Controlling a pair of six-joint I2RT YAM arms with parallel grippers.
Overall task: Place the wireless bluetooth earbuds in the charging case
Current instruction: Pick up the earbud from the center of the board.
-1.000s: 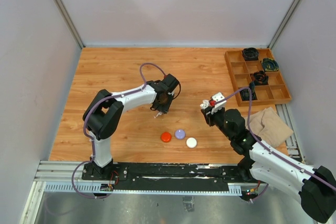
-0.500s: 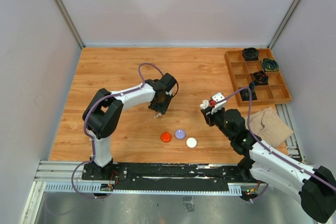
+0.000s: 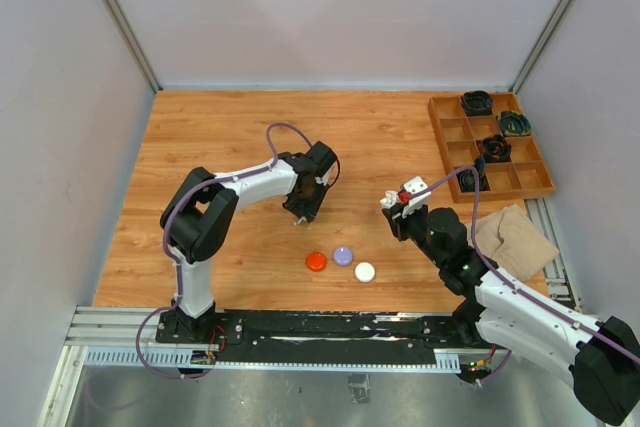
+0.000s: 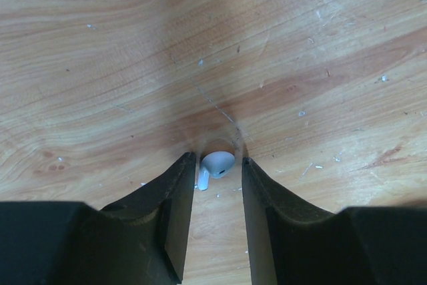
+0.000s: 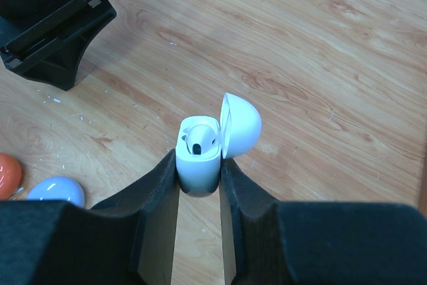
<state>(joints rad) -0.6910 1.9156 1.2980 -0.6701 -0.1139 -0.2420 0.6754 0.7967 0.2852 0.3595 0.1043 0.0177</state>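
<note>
Earbud (image 4: pixel 219 163), white, lay on the table (image 4: pixel 133 65) between the left gripper's (image 4: pixel 217 160) narrowly parted jaws, while the right gripper (image 5: pixel 199 163) clamped the open charging case (image 5: pixel 198 173) holding another earbud (image 5: pixel 199 140).

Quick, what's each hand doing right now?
Left hand: open, astride a white earbud, not gripping it.
Right hand: closed on the case, whose lid is open.
</note>
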